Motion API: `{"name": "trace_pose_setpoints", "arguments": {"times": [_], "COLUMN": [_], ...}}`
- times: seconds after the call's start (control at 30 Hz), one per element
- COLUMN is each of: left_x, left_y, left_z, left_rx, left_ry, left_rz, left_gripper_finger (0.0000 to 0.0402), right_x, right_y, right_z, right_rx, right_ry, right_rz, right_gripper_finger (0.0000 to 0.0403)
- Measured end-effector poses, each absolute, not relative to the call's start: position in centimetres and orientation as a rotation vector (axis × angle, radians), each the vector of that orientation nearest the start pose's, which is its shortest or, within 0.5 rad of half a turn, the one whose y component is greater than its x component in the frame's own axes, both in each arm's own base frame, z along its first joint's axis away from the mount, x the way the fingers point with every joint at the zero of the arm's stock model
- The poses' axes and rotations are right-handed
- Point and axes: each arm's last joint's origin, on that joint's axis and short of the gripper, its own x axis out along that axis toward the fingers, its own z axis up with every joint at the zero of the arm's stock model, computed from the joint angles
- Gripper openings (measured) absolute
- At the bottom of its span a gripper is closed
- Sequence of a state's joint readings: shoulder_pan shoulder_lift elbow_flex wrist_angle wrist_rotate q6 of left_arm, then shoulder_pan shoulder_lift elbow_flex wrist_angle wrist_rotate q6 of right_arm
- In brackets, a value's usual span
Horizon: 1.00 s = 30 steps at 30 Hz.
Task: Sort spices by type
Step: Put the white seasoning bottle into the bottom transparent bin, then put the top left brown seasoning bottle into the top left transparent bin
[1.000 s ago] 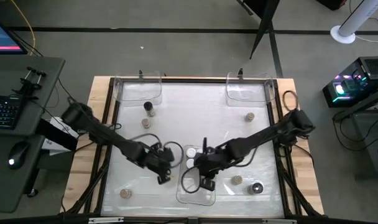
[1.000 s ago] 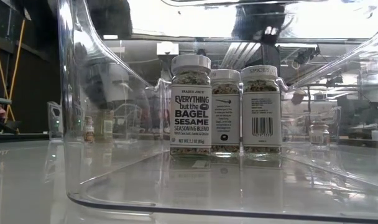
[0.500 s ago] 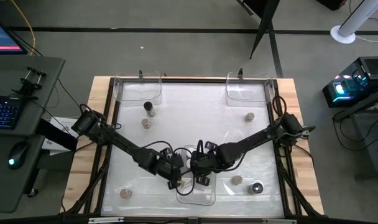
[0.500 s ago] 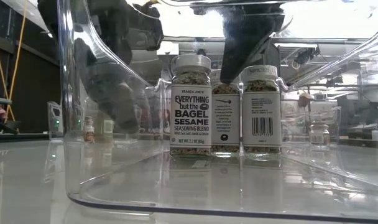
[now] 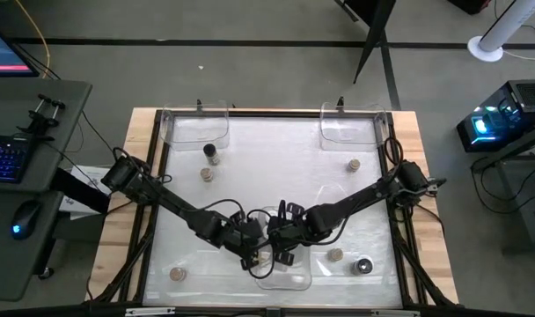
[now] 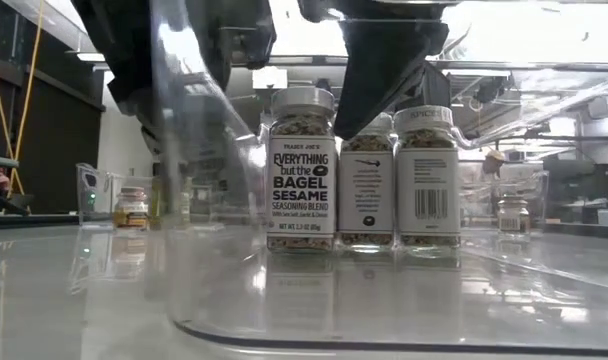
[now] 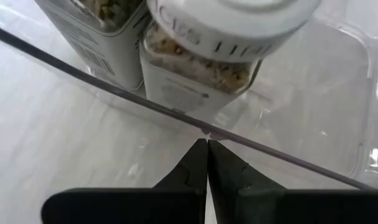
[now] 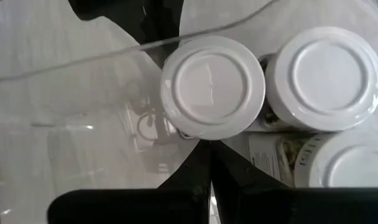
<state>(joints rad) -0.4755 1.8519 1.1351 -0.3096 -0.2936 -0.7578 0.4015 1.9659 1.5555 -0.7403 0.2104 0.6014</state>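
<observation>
Three white-capped spice jars stand together inside a clear tray near the table's near edge, their caps showing in the right wrist view. My left gripper is shut, just outside the tray's left wall. My right gripper is shut and hangs over the tray beside a white cap. Tan-capped jars and dark-capped jars stand loose on the table. My left gripper has its shut fingertips against the rim of the tray's left wall, coming slanting down from the table's left; the tray sits flat on the table. My right gripper points down with its shut tips next to a white cap; whether it touches, I cannot tell.
Two more clear trays sit at the table's far corners. A black frame borders the table's white surface. Cables loop around both arms over the table's middle. Open surface lies between the far trays.
Both grippers have come down and inward toward the near tray, the left one moving right up to its left wall. The tray has slid a little toward the table's right, with the three jars still standing inside it.
</observation>
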Motion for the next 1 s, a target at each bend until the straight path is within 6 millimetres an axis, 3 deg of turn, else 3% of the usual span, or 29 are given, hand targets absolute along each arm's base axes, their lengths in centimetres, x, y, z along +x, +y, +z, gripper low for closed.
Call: {"name": "trace_pose_setpoints", "arguments": {"times": [0.3, 0.47, 0.7, 0.87, 1.0], "left_x": [32.2, 30.4, 26.1, 23.1, 20.4], "left_y": [-15.9, -14.8, -11.9, -10.1, -8.4], "left_z": [16.8, 19.8, 26.2, 29.8, 31.3], "left_rx": [-0.316, -0.231, -0.091, -0.022, -0.040], "left_ry": [0.999, 1.013, 0.879, 0.726, 0.639], "left_rz": [0.163, 0.191, 0.321, 0.333, 0.353], "left_gripper_finger": [0.0000, 0.0000, 0.0000, 0.0000, 0.0000], "right_x": [37.1, 35.4, 32.1, 29.9, 29.2], "right_y": [15.7, 15.3, 13.4, 11.5, 10.3], "right_z": [22.5, 25.0, 30.4, 32.4, 32.9], "right_rx": [0.142, 0.131, 0.198, 0.234, 0.286], "right_ry": [1.125, 1.133, 1.042, 1.022, 1.015], "right_rz": [-0.102, -0.101, -0.176, -0.351, -0.439], "right_gripper_finger": [0.0000, 0.0000, 0.0000, 0.0000, 0.0000]}}
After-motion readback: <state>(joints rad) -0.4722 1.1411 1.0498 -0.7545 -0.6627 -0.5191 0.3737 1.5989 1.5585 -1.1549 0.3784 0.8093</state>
